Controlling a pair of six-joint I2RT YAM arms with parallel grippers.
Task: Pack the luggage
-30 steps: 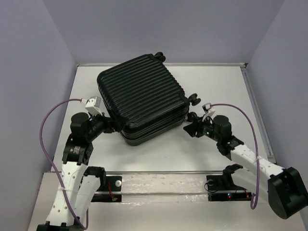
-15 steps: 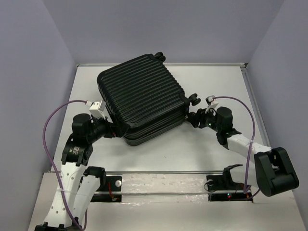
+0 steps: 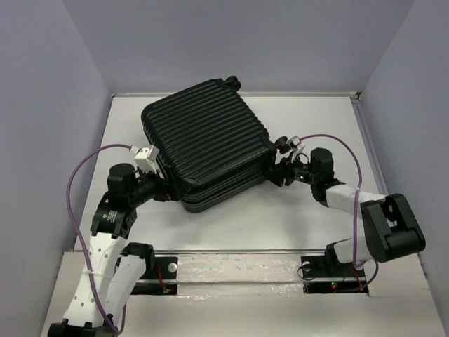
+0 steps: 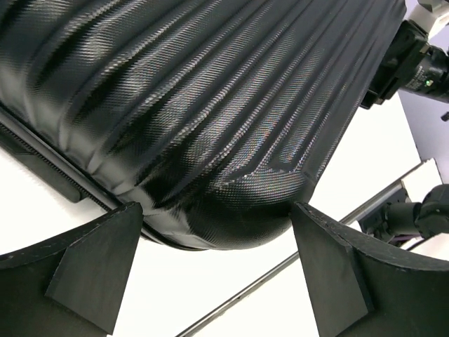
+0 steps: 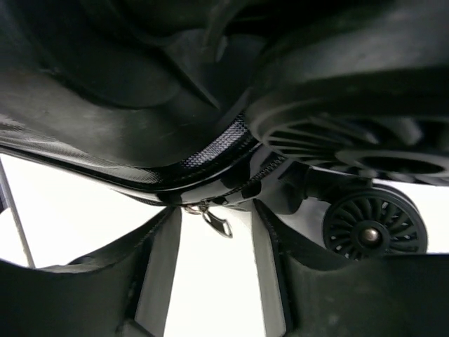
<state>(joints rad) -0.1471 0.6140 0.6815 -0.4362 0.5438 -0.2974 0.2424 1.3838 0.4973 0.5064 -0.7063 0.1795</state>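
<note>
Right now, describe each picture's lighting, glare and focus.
Top external view: even, soft light, all sharp, faint sheen on the large black ribbed hard-shell suitcase. Left wrist view: crisp weave texture, whitish glare on its corner, white table blown out. Right wrist view: dark, very close, shell overhead blurred, small metal zipper pull and black spoked wheel clearer.

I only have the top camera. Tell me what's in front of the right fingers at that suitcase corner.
Observer: The right wrist camera shows a small metal zipper pull hanging from the suitcase seam, in the gap between the open right fingers.
Operator: Check whether they've pinched it.
Observer: No; white table shows on both sides of the pull.
Operator: Now report the left side.
Observer: The left fingers are open, with the suitcase's rounded corner between them.
</note>
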